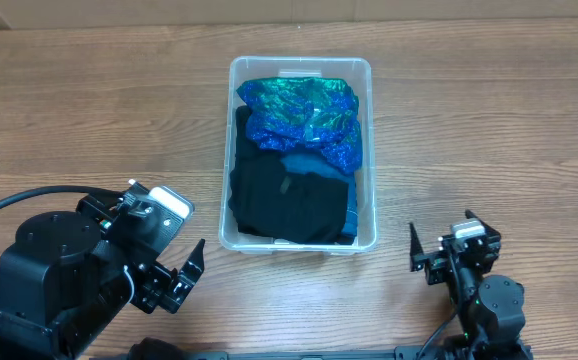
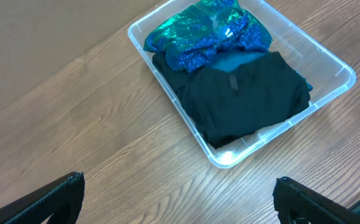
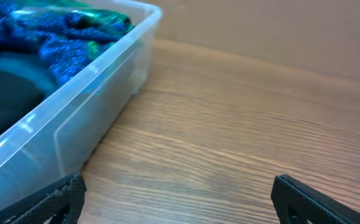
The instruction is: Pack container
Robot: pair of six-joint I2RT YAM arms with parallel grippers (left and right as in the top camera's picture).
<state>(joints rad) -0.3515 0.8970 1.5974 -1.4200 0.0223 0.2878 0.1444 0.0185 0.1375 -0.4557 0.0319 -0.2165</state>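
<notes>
The clear rectangular plastic container (image 1: pixel 372 150) sits mid-frame in the overhead view on the wooden table (image 1: pixel 499 120). It holds a folded black garment (image 1: pixel 289 205) at its lower end and a shiny blue-green garment (image 1: pixel 304 112) bunched at its upper end. The left gripper (image 2: pixel 179 186), lower left, and the right gripper (image 3: pixel 179 193), lower right, have fingers spread and carry nothing. No clothing shows outside, so packing looks finished. Any last tidy should press the bunched fabric straight down, clear of the rim.
</notes>
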